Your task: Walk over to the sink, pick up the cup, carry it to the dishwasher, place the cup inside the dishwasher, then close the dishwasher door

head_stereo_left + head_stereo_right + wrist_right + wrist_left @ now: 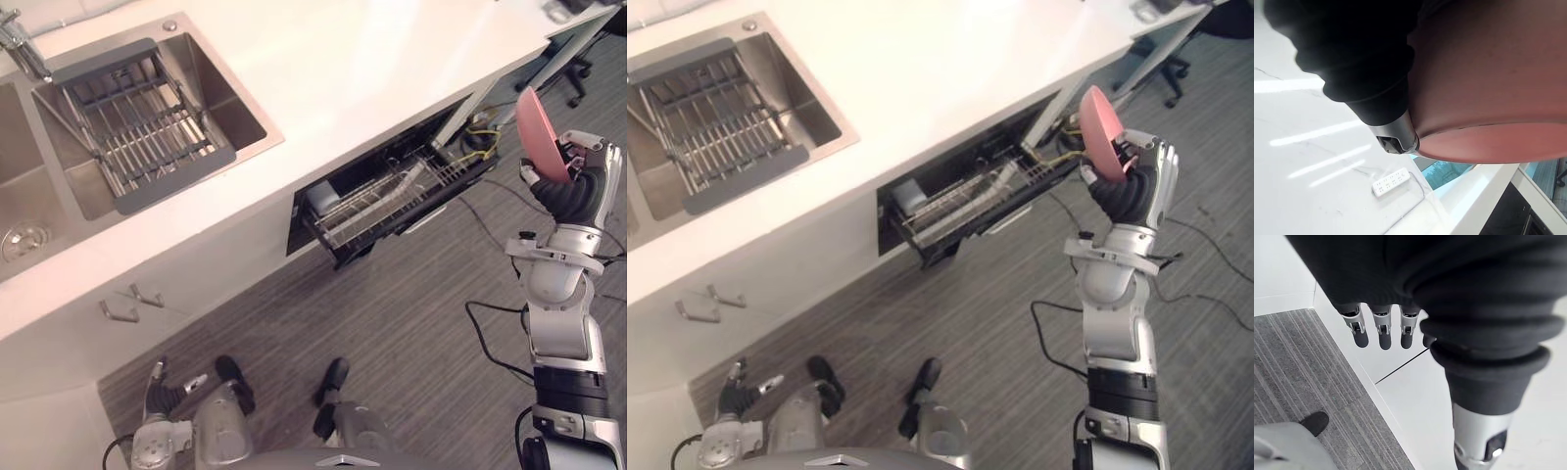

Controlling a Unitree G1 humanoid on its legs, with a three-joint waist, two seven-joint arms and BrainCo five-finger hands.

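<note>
A pink cup [537,132], wide and shallow like a bowl, is held up on edge above the floor with my right hand [576,188] shut on it. In the right wrist view the thumb [1397,133] presses on the cup's [1488,93] outer wall. The cup hangs just right of the open dishwasher [323,201], whose wire rack [965,204] is pulled out under the white counter [372,69]. My left hand [160,389] hangs low by the cabinet front, its fingers [1384,330] straight and holding nothing.
A steel sink [233,110] with a grey drying rack [147,127] lies in the counter at the left, with a faucet [22,44] behind it. Cabinet handles [127,304] stick out below. An office chair [1172,67] stands at the far right on the striped floor [411,343].
</note>
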